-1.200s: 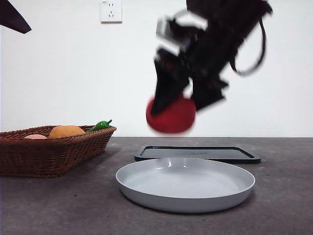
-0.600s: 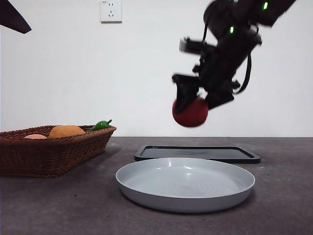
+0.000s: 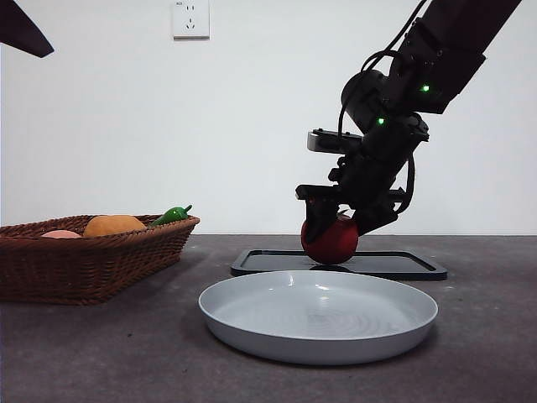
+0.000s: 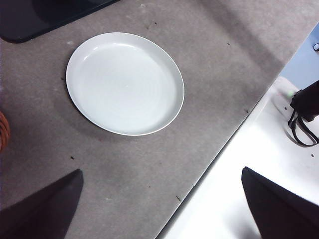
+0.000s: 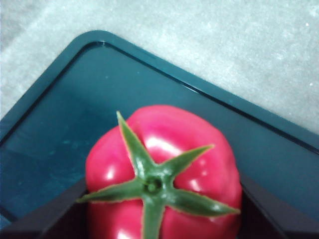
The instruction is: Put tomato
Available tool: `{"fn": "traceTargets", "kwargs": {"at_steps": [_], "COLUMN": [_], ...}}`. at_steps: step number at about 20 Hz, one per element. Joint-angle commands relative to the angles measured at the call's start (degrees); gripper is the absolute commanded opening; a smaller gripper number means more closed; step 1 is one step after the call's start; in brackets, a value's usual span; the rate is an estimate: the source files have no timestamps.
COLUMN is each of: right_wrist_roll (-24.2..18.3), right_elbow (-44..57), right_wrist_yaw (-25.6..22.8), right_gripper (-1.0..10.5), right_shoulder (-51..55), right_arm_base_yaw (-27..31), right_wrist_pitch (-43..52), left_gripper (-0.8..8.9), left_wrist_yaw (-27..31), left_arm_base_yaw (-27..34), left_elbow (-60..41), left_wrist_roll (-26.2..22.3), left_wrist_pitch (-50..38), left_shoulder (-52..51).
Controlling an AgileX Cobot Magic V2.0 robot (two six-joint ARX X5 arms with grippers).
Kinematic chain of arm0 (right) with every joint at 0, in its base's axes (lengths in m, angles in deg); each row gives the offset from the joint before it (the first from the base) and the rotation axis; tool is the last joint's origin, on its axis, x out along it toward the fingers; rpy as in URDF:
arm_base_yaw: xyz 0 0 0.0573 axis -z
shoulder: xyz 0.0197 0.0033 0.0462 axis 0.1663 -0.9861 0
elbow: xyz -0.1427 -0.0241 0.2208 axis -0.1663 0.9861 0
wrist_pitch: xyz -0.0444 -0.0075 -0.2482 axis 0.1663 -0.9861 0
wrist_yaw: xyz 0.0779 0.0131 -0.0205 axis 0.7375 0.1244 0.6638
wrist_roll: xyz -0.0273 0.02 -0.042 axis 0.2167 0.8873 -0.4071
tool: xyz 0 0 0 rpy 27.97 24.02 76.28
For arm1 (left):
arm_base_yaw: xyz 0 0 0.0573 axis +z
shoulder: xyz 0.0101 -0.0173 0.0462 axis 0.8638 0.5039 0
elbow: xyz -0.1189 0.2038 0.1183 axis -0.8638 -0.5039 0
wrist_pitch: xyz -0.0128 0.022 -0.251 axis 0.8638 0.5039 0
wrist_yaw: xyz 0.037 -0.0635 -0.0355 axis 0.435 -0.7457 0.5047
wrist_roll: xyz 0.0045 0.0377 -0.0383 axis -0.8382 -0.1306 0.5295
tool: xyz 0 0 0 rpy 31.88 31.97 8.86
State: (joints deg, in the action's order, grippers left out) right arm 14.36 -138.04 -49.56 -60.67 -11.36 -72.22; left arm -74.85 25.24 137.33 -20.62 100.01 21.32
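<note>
The glossy red tomato (image 3: 329, 241) with its green spiky stem is held between the jaws of my right gripper (image 3: 340, 225). It hangs low at the black tray (image 3: 403, 264), behind the grey plate (image 3: 319, 315). I cannot tell whether it touches the tray. In the right wrist view the tomato (image 5: 164, 169) fills the space between the jaws of the right gripper (image 5: 159, 219), over a corner of the tray (image 5: 60, 124). My left gripper (image 4: 159, 209) is open and empty, high up, to the left of the plate (image 4: 124, 82). It shows as a black tip at the top left of the front view (image 3: 21, 29).
A brown wicker basket (image 3: 92, 264) stands at the left with an orange round fruit (image 3: 114, 225), a small green pepper (image 3: 172, 215) and a pinkish fruit (image 3: 60, 234). The table's edge and a white surface (image 4: 259, 164) show in the left wrist view.
My right gripper has carried the tomato from above the plate's middle back and down to the black tray. The left arm has not moved.
</note>
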Motion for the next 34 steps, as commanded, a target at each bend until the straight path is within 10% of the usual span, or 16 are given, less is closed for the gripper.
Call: {"fn": "traceTargets", "kwargs": {"at_steps": [1,9,34], "right_wrist_roll": [0.59,1.09,2.05], "right_elbow": [-1.42,-1.44,-1.05], "right_wrist_yaw": [0.09,1.53,7.69], "right_gripper": [1.3,5.3,5.3], "right_shoulder": [-1.73,-1.11,52.94], "right_arm_base_yaw": [-0.22,-0.31,-5.79], "right_wrist_pitch": [-0.11,-1.51,-49.22], "left_gripper": [4.96,4.96,4.96], "left_wrist_yaw": [-0.24,-0.24,-0.22], "left_arm_base_yaw": [-0.17,-0.17,-0.17], "left_elbow": [1.25,1.25,1.25], "left_wrist_roll": [0.15,0.15,-0.09], "left_wrist_pitch": [-0.42,-0.37,-0.46], "left_shoulder": [0.31,0.31,0.31]}}
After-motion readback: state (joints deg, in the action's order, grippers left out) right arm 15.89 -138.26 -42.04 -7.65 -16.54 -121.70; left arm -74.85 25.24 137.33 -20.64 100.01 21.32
